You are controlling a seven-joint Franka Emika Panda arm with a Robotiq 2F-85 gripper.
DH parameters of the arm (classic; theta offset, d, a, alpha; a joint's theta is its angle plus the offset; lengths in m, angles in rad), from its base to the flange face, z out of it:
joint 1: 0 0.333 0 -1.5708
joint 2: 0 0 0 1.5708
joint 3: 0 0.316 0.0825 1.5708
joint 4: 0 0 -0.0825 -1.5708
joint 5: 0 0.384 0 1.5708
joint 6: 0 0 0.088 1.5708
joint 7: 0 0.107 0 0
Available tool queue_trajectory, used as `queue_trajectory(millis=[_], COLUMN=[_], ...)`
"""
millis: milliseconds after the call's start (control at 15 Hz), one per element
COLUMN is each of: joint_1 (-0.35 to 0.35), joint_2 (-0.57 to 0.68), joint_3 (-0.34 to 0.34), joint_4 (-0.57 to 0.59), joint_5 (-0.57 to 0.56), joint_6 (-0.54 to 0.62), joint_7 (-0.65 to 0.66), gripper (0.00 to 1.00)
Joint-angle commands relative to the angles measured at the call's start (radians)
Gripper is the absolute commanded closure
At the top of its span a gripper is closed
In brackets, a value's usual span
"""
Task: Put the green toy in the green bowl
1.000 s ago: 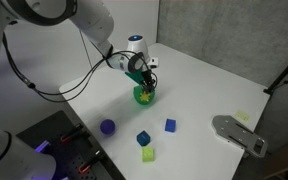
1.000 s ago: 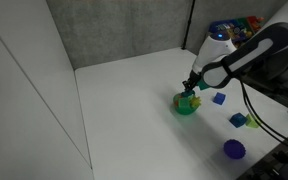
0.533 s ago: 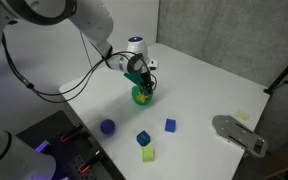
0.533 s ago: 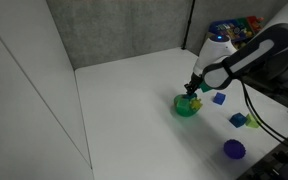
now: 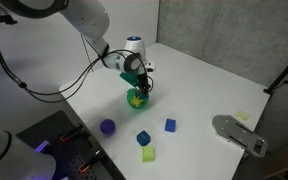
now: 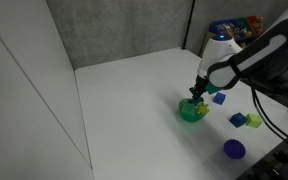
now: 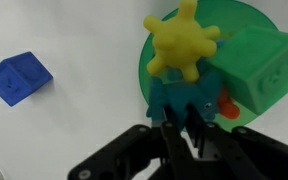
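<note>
My gripper (image 7: 184, 125) is shut on the small teal-green toy (image 7: 189, 100) and holds it at the near rim of the green bowl (image 7: 144, 78). The bowl holds a yellow spiky toy (image 7: 182, 45) and a green cube (image 7: 264, 65). In both exterior views the gripper (image 5: 137, 84) (image 6: 196, 94) points down right over the bowl (image 5: 139, 99) (image 6: 194, 112). The toy itself is too small to make out there.
A blue cube (image 7: 17, 78) lies on the white table beside the bowl. In an exterior view a purple ball (image 5: 107, 127), a blue angular block (image 5: 143, 138), a blue cube (image 5: 170, 125), a yellow-green cube (image 5: 148, 154) and a grey device (image 5: 239, 133) lie nearer the front.
The gripper with the toy has shifted a little toward the loose blocks, and the green bowl has slid slightly the same way with it.
</note>
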Motion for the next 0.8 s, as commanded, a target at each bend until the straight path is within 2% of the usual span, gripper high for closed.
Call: queue_trajectory(millis=[0,133,533,733], joint_1=[0.004,0.003,-0.01,-0.023], joint_2=[-0.076,-0.095,-0.168,-0.213], joint_3=[-0.002,-0.002,0.013,0.032], joint_4=[-0.078,-0.098,-0.136,-0.134], joint_5=[-0.009,-0.012,-0.003,0.013], joint_6=[-0.039,-0.046,-0.063,-0.091], joint_7=[-0.02,-0.017,-0.027,-0.039], gripper=[0.57,0.5,0.02,0.0])
